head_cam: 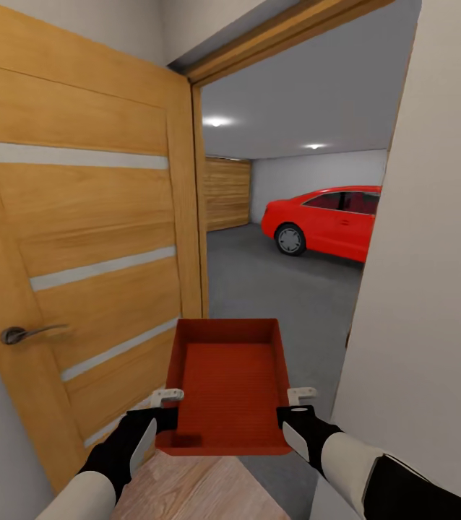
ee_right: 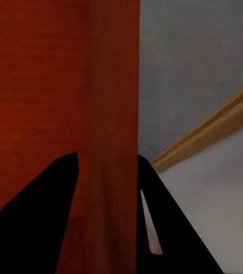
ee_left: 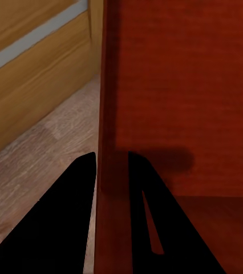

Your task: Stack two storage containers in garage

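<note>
- Orange-red storage container (head_cam: 229, 386) carried level and open side up between both arms, at the threshold of the doorway into the garage (head_cam: 295, 188); second container not accounted for at this station.
- Left pincer (head_cam: 160, 417) clamped on the container's left wall near the robot's end; in the left wrist view, left pincer (ee_left: 111, 162) seen straddling that wall, one finger outside, one inside.
- Right pincer (head_cam: 297, 413) clamped likewise on the right wall; in the right wrist view, right pincer (ee_right: 107, 162) seen with the ribbed wall (ee_right: 113, 114) between its fingers.
- Judged reason for the two-sided grip: shallow, wide bin, so opposed holds on facing walls keep it flat and stop it twisting in transit.
- Held low and ahead of the trunk, judged to fit the narrow gap between the wooden door (head_cam: 79, 238), swung open on the left, and the white wall (head_cam: 433, 289) on the right.
- Wood plank flooring (head_cam: 194, 491) underfoot; grey concrete floor (head_cam: 274, 282) beginning just beyond the threshold.
- Red car (head_cam: 328, 220) parked well inside, on the right; open concrete between it and the doorway judged adequate for setting down.
- Task status, as judged: transport step in hand, nothing yet placed on the garage floor.
- Risk noted: container corners close to door edge and jamb; contact could skew the grip.
</note>
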{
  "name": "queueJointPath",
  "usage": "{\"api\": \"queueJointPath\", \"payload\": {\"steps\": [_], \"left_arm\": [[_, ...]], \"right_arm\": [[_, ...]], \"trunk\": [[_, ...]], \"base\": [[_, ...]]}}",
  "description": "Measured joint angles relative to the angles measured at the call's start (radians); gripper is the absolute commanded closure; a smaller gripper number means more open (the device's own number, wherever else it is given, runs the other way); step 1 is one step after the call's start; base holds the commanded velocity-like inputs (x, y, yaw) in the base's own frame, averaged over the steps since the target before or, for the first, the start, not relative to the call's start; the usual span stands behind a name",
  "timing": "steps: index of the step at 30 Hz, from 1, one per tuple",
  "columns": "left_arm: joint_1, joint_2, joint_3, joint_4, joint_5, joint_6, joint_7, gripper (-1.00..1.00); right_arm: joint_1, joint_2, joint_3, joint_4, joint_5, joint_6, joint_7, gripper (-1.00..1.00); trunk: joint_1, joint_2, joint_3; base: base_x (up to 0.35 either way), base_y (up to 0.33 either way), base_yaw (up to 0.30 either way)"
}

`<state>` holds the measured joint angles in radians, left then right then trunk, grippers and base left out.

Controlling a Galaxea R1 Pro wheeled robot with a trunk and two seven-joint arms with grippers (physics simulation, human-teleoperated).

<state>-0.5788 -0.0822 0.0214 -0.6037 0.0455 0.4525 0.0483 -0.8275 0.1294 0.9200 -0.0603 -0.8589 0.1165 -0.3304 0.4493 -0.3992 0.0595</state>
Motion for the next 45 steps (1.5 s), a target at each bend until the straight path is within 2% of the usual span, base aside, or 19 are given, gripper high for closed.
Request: {"api": "queueJointPath", "payload": {"steps": [14, 35, 45], "left_arm": [[0.0, -0.001, 0.001, -0.001, -0.003, 0.0, -0.001, 1.0], [0.0, -0.001, 0.001, -0.007, -0.004, 0.0, -0.001, 1.0], [0.0, -0.001, 0.001, 0.0, -0.003, 0.0, 0.0, 1.0]], "right_arm": [[0.0, -0.001, -0.002, 0.0, 0.002, -0.001, 0.002, 1.0], [0.0, -0.003, -0.006, -0.009, 0.007, -0.001, -0.002, 1.0], [0.0, -0.001, -0.001, 0.0, 0.001, 0.0, 0.001, 1.0]], "trunk": [[0.0, 0.0, 0.0], [0.0, 0.0, 0.0], [0.0, 0.0, 0.0]], "base": [[0.162, 0.21, -0.019], [0.004, 0.005, -0.267], [0.019, 0.186, -0.049]]}}
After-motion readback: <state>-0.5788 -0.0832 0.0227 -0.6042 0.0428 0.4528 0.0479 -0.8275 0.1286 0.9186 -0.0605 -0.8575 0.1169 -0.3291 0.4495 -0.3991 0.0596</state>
